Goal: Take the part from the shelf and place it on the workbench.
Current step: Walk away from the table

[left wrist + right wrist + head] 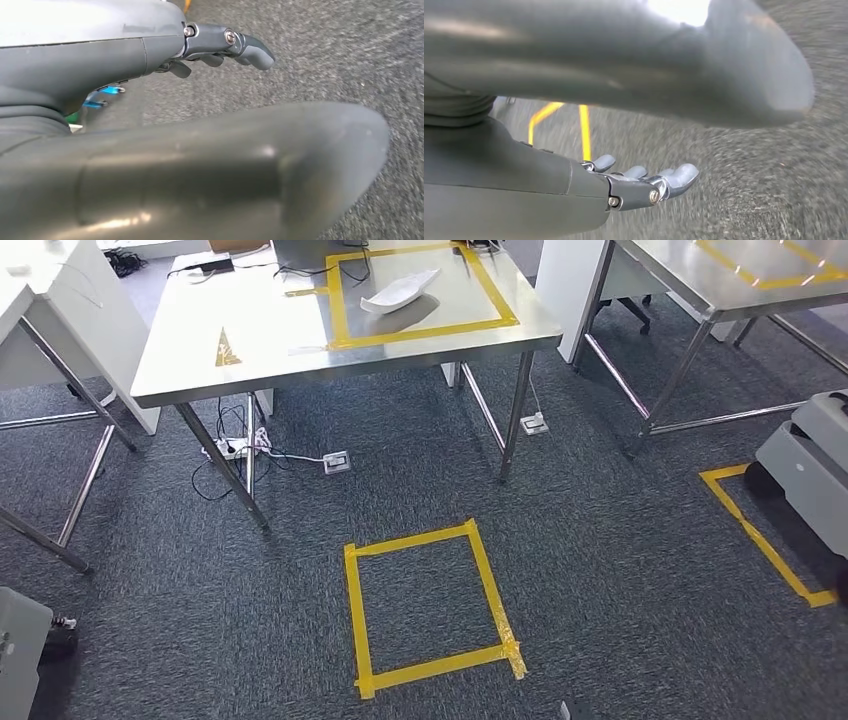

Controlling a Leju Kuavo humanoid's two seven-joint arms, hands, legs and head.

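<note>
1. Fingers first: the left hand (220,47) hangs beside the body, fingers stretched out and a little apart, nothing in them, only grey carpet (325,55) beyond.
2. Same on the other side. The right hand (644,182) has its fingers (681,175) extended and spread, palm bare, carrying nothing, with strips of yellow tape (584,130) on the floor past it.
3. Out from the hands, the floor: straight ahead lies a yellow tape rectangle (430,605) on the carpet, just on the near side of a steel table.
4. That table looks to be the workbench (250,340), stainless top, slim legs, a power strip and cables (235,448) on the floor beneath it.
5. And there's the part (400,290), a pale, curved, shell-like piece, lying inside the yellow tape outline (420,332) towards the back of the benchtop, slightly right of centre.
6. To the right stands a second steel table (700,285) with its own tape marking; another tape outline (760,540) sits on the floor on the right beside a grey unit (810,465).
7. My read: with the part on the bench and both hands free, the placing step seems done, or a fresh round is about to begin.
8. If another part is wanted, the next move calls for turning towards the shelf, which I can't pick out from here, and walking over with the hands ready to take hold.
</note>
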